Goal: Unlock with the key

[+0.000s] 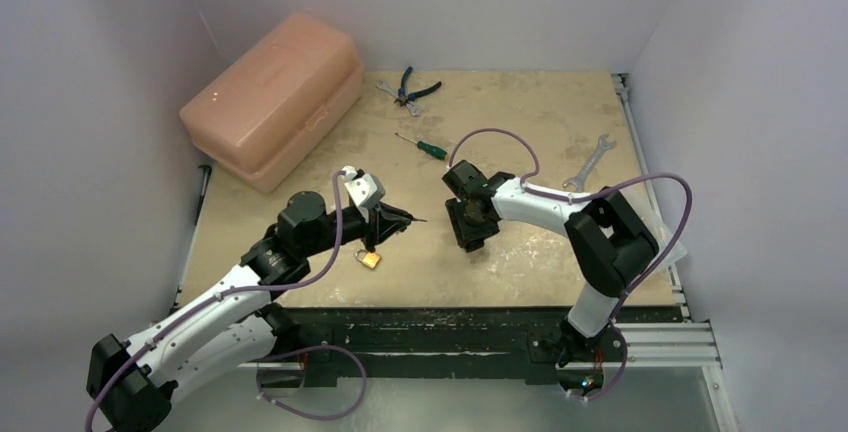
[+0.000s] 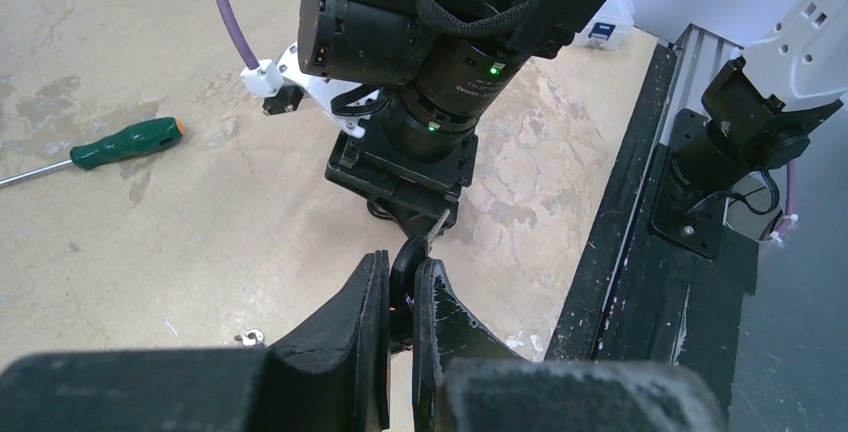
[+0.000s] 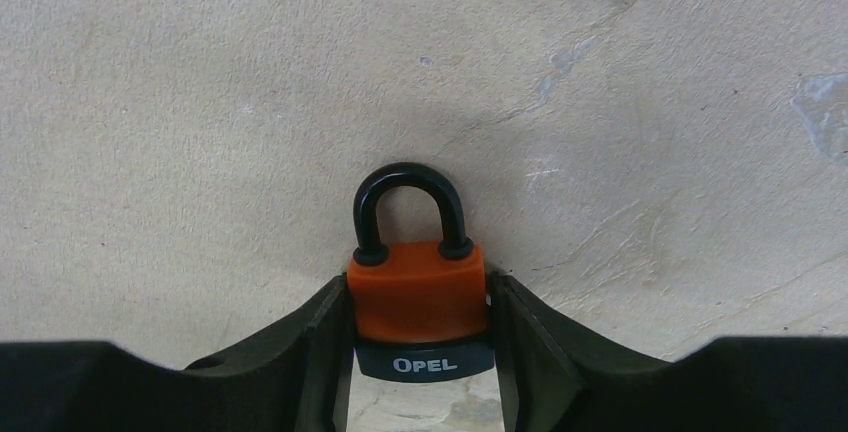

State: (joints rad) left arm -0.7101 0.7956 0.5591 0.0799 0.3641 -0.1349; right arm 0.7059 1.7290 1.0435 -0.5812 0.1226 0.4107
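Pinching key by its black head, left gripper held it mid-table, blade along 9–3 in top view, tip at 3 o'clock toward right gripper. That one clamped orange padlock, shackle at 12 in wrist view. Green screwdriver lay beyond, at 12.

The left arm and right arm wear white shells between black joint housings. Purple cables loop alongside each. Green lights glow on one black motor; its lettering looks too blurred to read.
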